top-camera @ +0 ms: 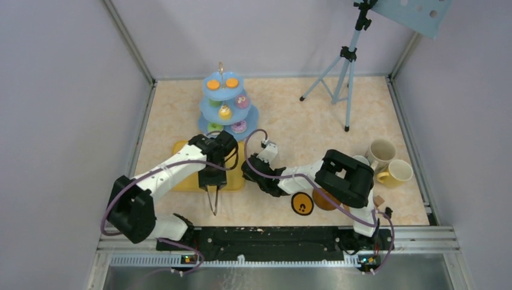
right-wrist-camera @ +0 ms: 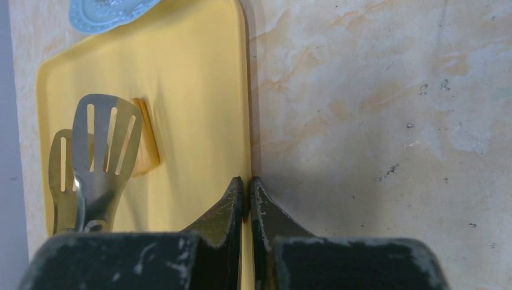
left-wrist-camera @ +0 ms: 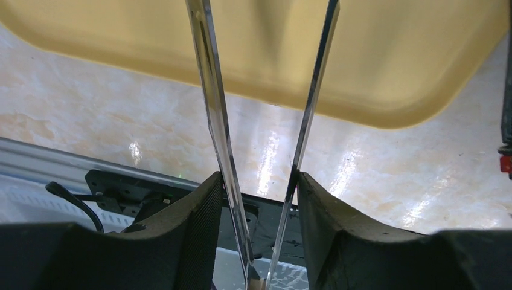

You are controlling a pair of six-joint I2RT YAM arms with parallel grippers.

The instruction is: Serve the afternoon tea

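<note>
The light-blue three-tier stand (top-camera: 211, 92) stands at the back with orange pastries (top-camera: 213, 84) on top, a yellow (top-camera: 224, 112) and a purple one (top-camera: 242, 101) lower. My left gripper (top-camera: 211, 178), part open, holds the long metal tongs (left-wrist-camera: 212, 109), one arm against each finger. The tongs' heads (right-wrist-camera: 102, 142) sit over the flat yellow tray (right-wrist-camera: 193, 96) against a pale orange pastry (right-wrist-camera: 147, 142); I cannot tell if they grip it. My right gripper (right-wrist-camera: 247, 187) is shut on the tray's right edge. The cream mug (top-camera: 380, 151) stands at the right.
A yellow mug (top-camera: 395, 173) stands next to the cream one; a grey mug (top-camera: 361, 160) is mostly hidden by the right arm. Round coasters (top-camera: 302, 204) lie by the right arm. A tripod (top-camera: 344, 78) stands at the back right. Walls enclose the table.
</note>
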